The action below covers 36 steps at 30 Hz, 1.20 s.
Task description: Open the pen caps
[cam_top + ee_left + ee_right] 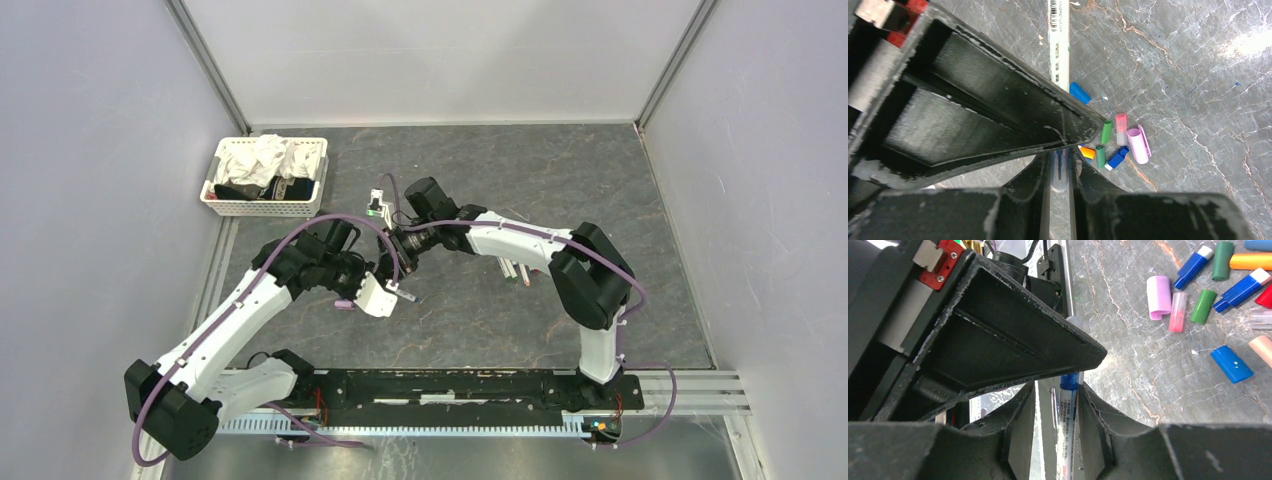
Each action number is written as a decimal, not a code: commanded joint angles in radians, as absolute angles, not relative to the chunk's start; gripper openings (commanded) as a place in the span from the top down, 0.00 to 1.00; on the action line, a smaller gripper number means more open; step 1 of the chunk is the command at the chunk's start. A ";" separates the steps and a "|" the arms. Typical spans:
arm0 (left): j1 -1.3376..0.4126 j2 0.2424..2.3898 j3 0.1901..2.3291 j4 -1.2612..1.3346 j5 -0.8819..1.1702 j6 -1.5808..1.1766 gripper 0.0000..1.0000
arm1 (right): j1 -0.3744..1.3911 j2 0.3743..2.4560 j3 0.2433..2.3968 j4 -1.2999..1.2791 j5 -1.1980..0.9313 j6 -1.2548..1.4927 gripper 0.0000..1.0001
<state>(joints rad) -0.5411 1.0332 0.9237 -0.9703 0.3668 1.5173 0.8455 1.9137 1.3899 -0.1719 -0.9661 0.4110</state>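
Overhead looks down; both close wrist views share pen caps (1121, 129).

Light even, diffuse; shadows soft. Glare patch on table (1248, 46) upper right of left claw (1068, 150). Claw fingers (973, 115) near lens blurred; table beyond sharp.

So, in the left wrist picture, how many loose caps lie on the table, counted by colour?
Blue caps: 3
Green caps: 2
Orange cap: 1
Pink cap: 1
Lilac cap: 1
Total: 8
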 commanded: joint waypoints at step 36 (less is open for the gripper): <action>-0.550 0.988 0.950 -0.969 0.385 1.502 0.98 | 0.861 1.878 1.358 -0.107 -0.985 0.435 1.00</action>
<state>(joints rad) -0.5457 1.0187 0.9421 -1.0050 0.3634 1.4872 0.8555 1.9236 1.3724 -0.1131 -0.9943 0.4492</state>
